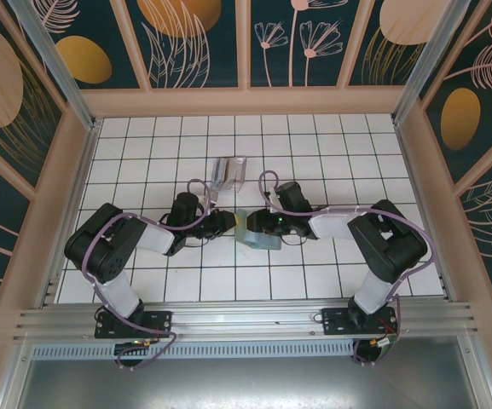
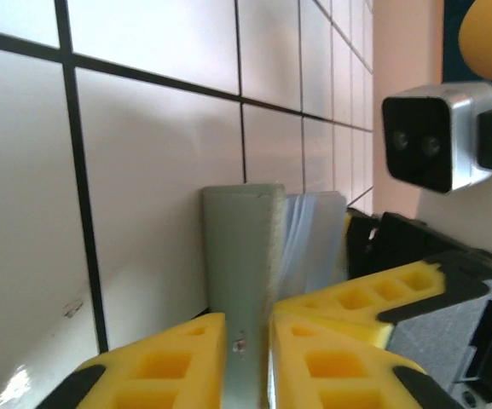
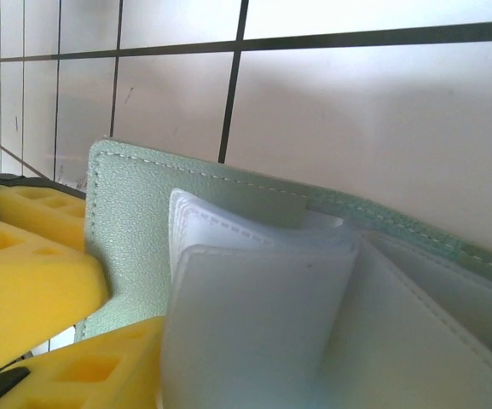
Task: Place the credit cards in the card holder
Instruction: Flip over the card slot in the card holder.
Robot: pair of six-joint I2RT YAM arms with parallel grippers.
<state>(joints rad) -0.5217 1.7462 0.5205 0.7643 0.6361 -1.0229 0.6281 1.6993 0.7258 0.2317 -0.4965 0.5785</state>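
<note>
My left gripper [image 2: 247, 322] is slightly open around the card holder's [image 2: 241, 247] edge, which stands up between the arms. The right gripper is half open and closing. If either arm tugs sideways, the holder could slip free or fold shut.

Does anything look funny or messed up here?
Yes. The card holder isn't lying flat. It seems to stand on edge between the two arms, with the left tool opening around its green cover and its pale slots fanned open.
</note>
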